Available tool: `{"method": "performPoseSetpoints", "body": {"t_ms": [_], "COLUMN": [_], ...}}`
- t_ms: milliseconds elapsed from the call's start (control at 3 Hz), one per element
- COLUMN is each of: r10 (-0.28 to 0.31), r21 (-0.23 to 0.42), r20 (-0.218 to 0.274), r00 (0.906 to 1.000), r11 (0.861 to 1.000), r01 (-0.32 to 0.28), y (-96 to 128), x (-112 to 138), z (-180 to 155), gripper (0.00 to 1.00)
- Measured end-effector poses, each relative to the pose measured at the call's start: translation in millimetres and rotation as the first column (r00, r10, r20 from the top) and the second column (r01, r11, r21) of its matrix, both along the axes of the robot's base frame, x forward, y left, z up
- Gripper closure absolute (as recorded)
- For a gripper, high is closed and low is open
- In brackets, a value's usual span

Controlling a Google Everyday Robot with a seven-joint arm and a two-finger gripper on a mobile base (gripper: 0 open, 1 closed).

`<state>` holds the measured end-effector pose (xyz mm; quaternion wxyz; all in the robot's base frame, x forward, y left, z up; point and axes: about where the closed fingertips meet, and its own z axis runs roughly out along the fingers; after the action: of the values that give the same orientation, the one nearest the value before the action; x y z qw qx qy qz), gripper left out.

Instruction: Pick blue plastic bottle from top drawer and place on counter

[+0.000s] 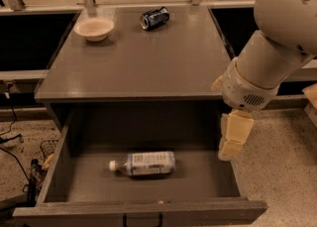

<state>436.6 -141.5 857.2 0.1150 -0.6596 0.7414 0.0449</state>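
**Top drawer (55,171) open; blue plastic bottle (143,164) inside; gripper (234,141) at the drawer's right side.**

On the counter (138,67), a pale bowl (94,28) stands at the back left, and a dark soda can (154,18) lies on its side to the right of it. The bottle lies on its side on the drawer floor near the middle, with its white cap pointing left. The gripper hangs pointing down over the drawer's right wall, apart from the bottle. Whether it is apart or together cannot be told.

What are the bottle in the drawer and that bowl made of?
The blue plastic bottle looks like clear glossy plastic: see-through beside its label. The bowl looks matte and pale, perhaps ceramic or plastic. The tool, hanging by the right wall of the top drawer, looks like pale plastic.
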Motion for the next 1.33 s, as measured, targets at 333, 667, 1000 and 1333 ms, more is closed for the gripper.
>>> {"method": "performPoseSetpoints", "body": {"t_ms": [333, 667, 1000, 1333], "r10": [0.026, 0.059, 0.093, 0.093], "r21": [0.032, 0.071, 0.111, 0.111], "r20": [0.012, 0.005, -0.023, -0.023], "r00": [0.9996, 0.9982, 0.9954, 0.9954], "r11": [0.999, 0.996, 0.990, 0.990], "r01": [-0.027, -0.060, -0.090, -0.090], "y": [12.8, 28.6, 38.0, 38.0], "x": [13.3, 29.2, 37.3, 37.3], "z": [-13.9, -30.1, -44.6, -44.6], "gripper": [0.00, 0.00, 0.00, 0.00]}}
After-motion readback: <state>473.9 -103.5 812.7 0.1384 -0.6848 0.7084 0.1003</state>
